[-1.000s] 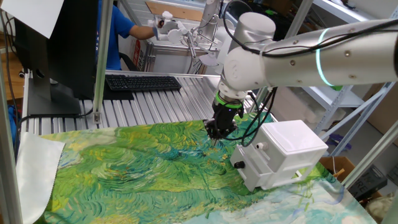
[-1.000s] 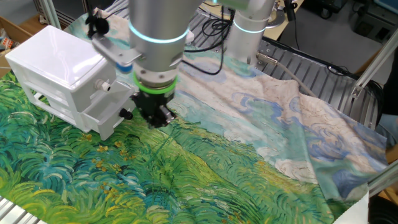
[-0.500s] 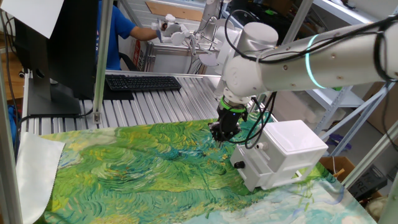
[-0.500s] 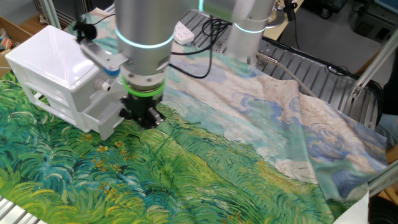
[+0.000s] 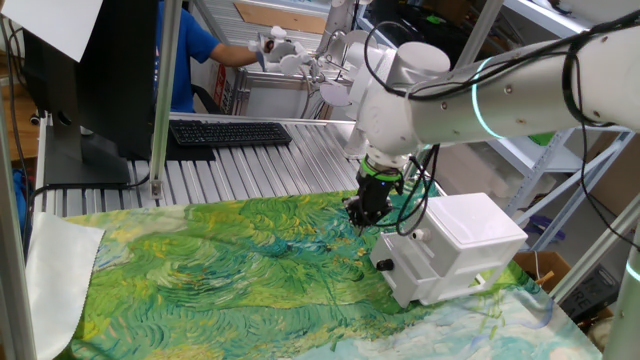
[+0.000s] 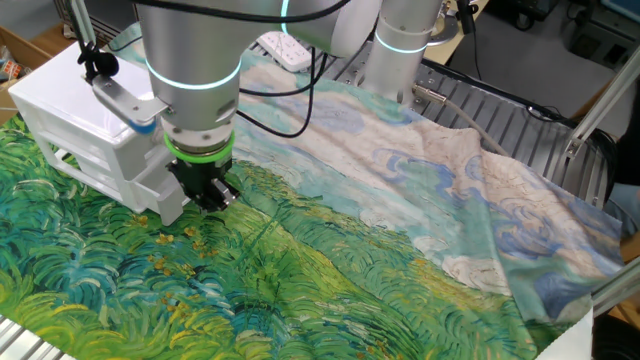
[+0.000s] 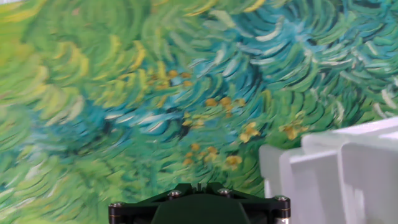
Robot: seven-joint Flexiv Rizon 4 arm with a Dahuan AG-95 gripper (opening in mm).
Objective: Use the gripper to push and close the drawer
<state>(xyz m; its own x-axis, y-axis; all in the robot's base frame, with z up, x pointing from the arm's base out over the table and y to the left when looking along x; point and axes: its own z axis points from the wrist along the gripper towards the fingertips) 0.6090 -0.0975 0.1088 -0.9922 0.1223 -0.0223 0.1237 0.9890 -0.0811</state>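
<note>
The white two-drawer box (image 5: pixel 462 238) stands at the right of the painted cloth. Its lower drawer (image 5: pixel 398 272) sticks out a little, its black knob (image 5: pixel 385 265) facing left. In the other fixed view the box (image 6: pixel 80 105) is at the left and the drawer (image 6: pixel 150 190) juts toward my gripper (image 6: pixel 205 195), which hides the knob. My black gripper (image 5: pixel 362 213), green ring above, hangs low over the cloth, shut and empty, just in front of the drawer; I cannot tell whether they touch. The hand view shows the shut gripper (image 7: pixel 199 185) and the drawer (image 7: pixel 329 180) at the right.
A green and blue painted cloth (image 5: pixel 220 270) covers the table. Behind it lie a black keyboard (image 5: pixel 230 132) and a monitor (image 5: pixel 85 90), with a person in blue (image 5: pixel 190 50) beyond. A white sheet (image 5: pixel 60 270) hangs at the left edge. Cables (image 6: pixel 300 100) trail from the arm.
The shut gripper has slid sideways across the cloth toward the drawer box, ending right in front of the lower drawer. The box has not visibly moved.
</note>
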